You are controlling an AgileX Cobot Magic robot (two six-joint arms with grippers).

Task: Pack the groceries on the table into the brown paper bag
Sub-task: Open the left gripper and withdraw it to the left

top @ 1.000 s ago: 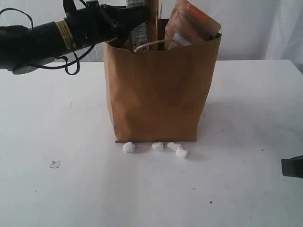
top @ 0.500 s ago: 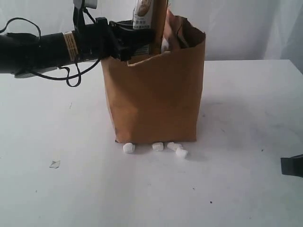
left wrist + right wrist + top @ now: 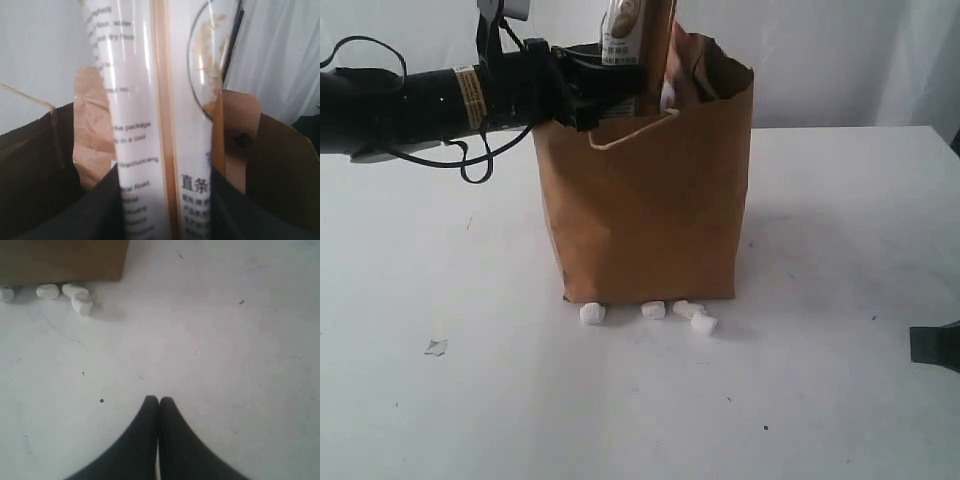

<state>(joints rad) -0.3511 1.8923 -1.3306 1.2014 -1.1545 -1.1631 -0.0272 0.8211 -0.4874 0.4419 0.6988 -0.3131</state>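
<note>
— While the left fingers [image 3: 92,212] clamp the pasta packet [image 3: 625,35], where does it sit?
— Upright, with its lower end inside the mouth of the brown paper bag [image 3: 650,220], which stands on the white surface [image 3: 840,200].
— And the right fingers [image 3: 145,440]?
— Pressed together, gripping nothing, low over the surface. Small white lumps [image 3: 592,313] lie at the bag's front edge.

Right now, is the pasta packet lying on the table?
No, the left end effector holds the pasta packet upright in the brown paper bag's mouth.
</note>
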